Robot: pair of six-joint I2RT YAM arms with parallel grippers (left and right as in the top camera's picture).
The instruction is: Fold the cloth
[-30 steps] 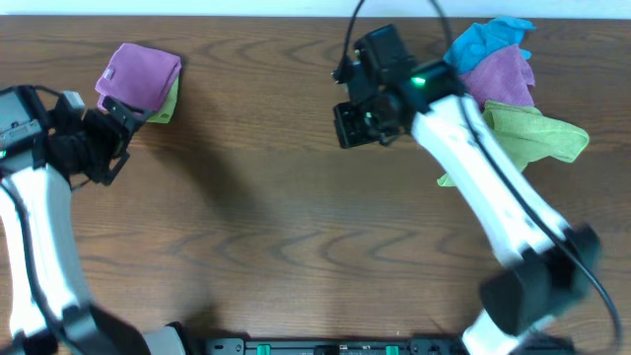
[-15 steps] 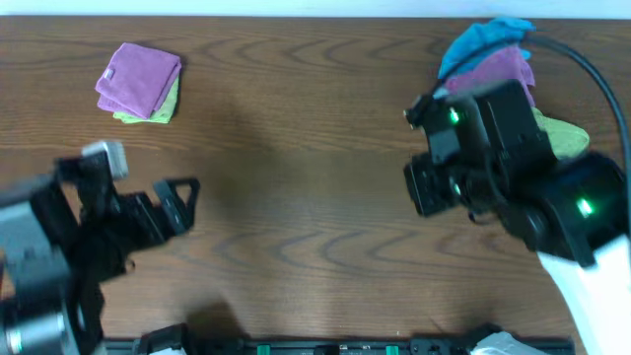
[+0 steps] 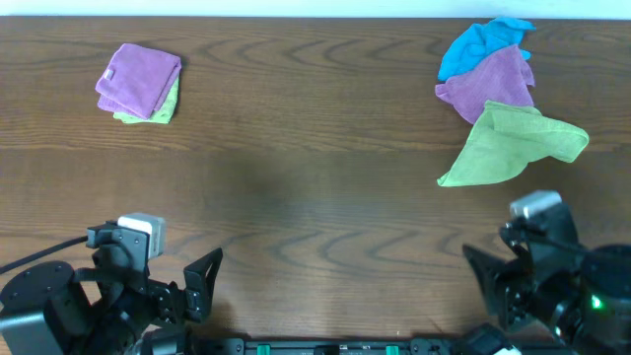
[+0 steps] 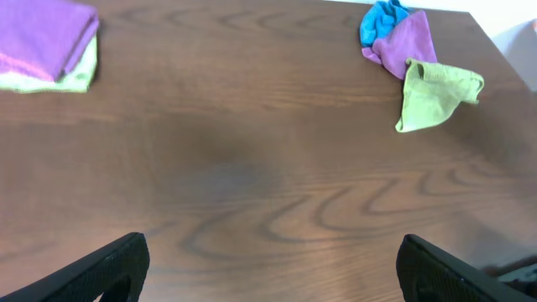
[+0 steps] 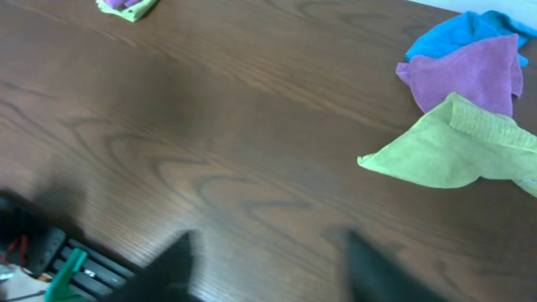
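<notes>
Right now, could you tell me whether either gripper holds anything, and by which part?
Nothing is held: the left gripper and the right gripper both stand open with nothing between their fingers.

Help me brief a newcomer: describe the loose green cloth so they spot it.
At the far right of the wooden table, three loose cloths lie heaped. The green cloth is nearest the robot, in front of the purple cloth and blue cloth. Unlike the folded stack far left, it lies unfolded.

Overhead looks straight down; both low wrist views share the table.
</notes>
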